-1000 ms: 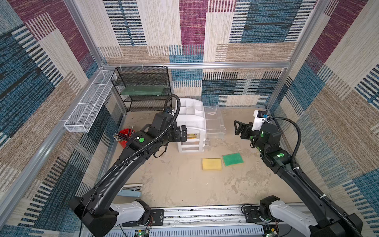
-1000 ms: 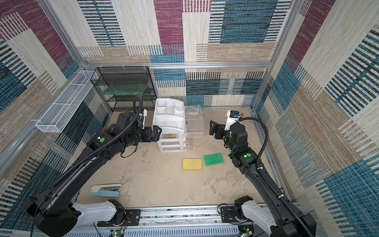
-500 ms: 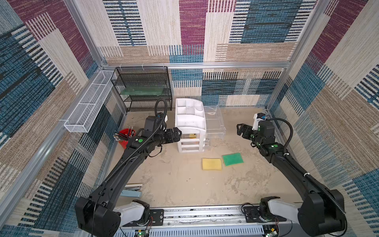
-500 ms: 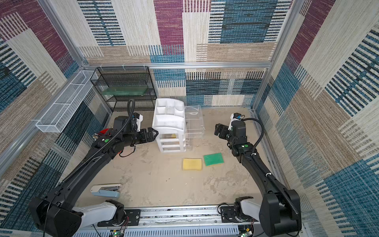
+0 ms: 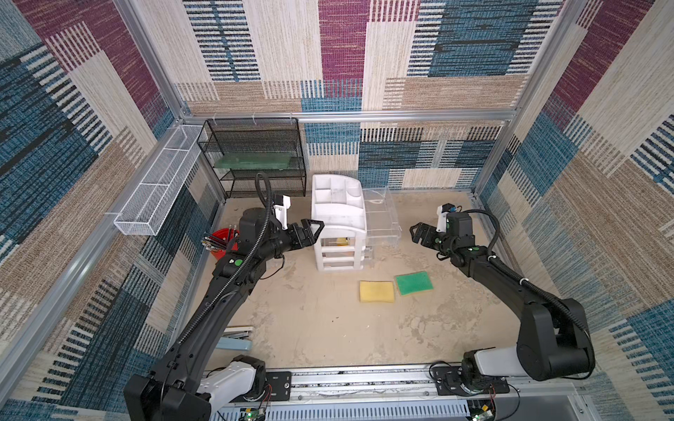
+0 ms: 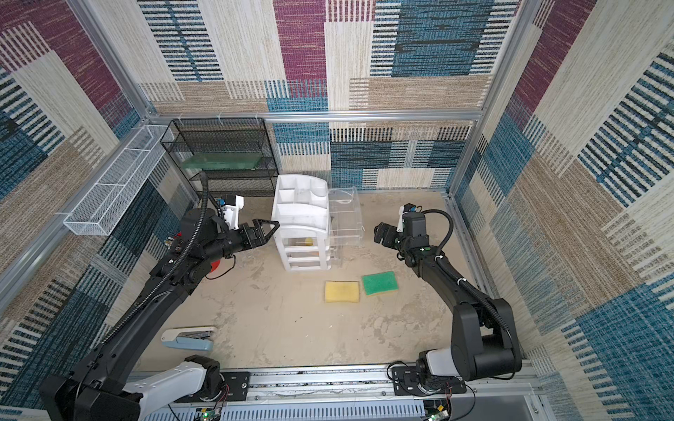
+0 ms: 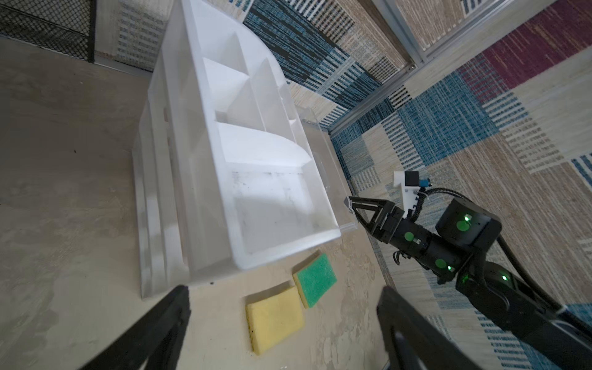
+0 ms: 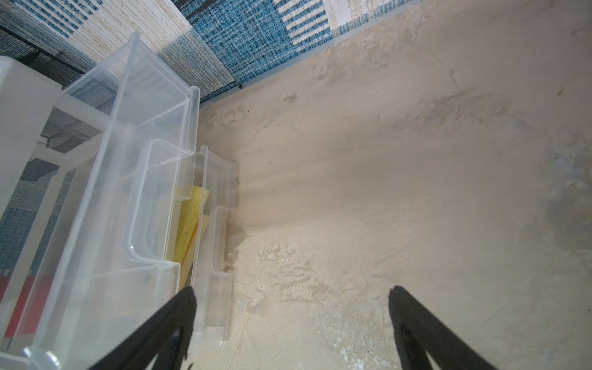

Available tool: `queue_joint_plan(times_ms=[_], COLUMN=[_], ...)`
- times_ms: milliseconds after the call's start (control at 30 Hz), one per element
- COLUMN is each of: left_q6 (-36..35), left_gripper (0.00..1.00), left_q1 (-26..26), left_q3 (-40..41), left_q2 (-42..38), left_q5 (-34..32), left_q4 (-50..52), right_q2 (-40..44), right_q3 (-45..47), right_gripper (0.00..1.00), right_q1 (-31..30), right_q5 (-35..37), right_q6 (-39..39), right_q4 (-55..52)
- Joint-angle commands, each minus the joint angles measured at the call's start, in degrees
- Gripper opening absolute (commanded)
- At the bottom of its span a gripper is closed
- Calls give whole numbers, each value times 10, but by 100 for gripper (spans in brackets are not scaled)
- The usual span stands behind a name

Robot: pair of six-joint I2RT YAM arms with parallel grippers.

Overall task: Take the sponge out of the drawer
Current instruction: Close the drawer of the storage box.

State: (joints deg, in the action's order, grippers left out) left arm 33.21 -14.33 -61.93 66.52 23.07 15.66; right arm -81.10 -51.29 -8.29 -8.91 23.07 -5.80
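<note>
The white drawer chest (image 5: 339, 226) (image 7: 256, 192) stands at the back middle of the floor. Its top clear drawer (image 5: 381, 215) (image 8: 105, 192) is pulled far out to the right and looks empty. A yellow sponge (image 8: 189, 224) stands on edge in a lower drawer that is slightly out. A yellow sponge (image 5: 376, 291) (image 7: 275, 317) and a green sponge (image 5: 414, 283) (image 7: 315, 278) lie on the floor in front. My left gripper (image 5: 316, 232) (image 7: 283, 298) is open just left of the chest. My right gripper (image 5: 415, 235) (image 8: 291, 293) is open right of the pulled-out drawer, holding nothing.
A black wire-mesh rack (image 5: 255, 156) stands behind the chest at the back left, and a white wire basket (image 5: 160, 189) hangs on the left wall. A red cup of pencils (image 5: 222, 242) is under my left arm. A blue-grey stapler (image 6: 189, 339) lies near the front left.
The right gripper has moved lower. The left gripper has stayed near the chest's side. The right gripper stays near the pulled-out drawer. The sponges have not moved.
</note>
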Motion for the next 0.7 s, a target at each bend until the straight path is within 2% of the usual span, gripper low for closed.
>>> queue_joint_plan(times_ms=[0,133,667], left_q6=[36,48,45], left_gripper=[91,89,79], left_q1=[21,40,40], left_q3=[-5,-3,-8], left_q2=[28,47,81], left_q5=[24,39,76], left_q4=[-25,-34,-32], right_q2=[-11,-25,-83], right_q3=[-8,-19,-78], right_gripper=[95,95,96], right_q1=[-9,-22,-92], right_q5=[-12,-17,-29], right_q6=[0,-1,-13], right_q4=[27,34,42])
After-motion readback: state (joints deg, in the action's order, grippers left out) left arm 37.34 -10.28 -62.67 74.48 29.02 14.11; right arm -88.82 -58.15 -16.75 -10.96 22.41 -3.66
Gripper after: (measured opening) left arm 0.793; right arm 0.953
